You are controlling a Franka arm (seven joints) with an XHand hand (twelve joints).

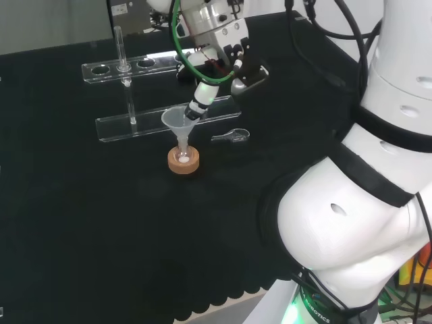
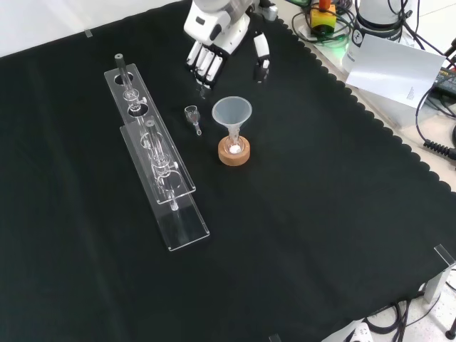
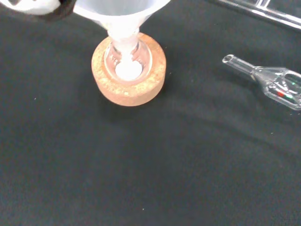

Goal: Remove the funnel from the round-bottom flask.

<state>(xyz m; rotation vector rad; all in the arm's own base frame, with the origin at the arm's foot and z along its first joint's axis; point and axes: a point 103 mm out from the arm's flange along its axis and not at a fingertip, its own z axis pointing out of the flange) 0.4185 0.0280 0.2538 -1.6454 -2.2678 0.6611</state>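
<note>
A translucent plastic funnel [image 1: 179, 121] [image 2: 231, 114] [image 3: 120, 12] stands with its stem in a small clear round-bottom flask [image 1: 183, 154] [image 2: 234, 147] [image 3: 127, 59]. The flask holds some white powder and rests on a cork ring [image 1: 183, 162] [image 2: 234, 152] [image 3: 128, 70]. The hand [image 1: 219, 61] [image 2: 214, 50] hangs just beyond the funnel, higher in the front view, with fingers straight and pointing down, thumb apart. In the head view one fingertip [image 1: 198, 106] reaches the funnel's rim. Nothing is between fingers and thumb.
A small clear glass scoop [image 1: 231, 136] [image 2: 192, 116] [image 3: 270, 82] lies on the cloth beside the flask. A long clear acrylic rack [image 1: 128, 128] [image 2: 167, 182] with glass tubes stands to the left in the front view. Cables and gear sit beyond the cloth's scalloped edge.
</note>
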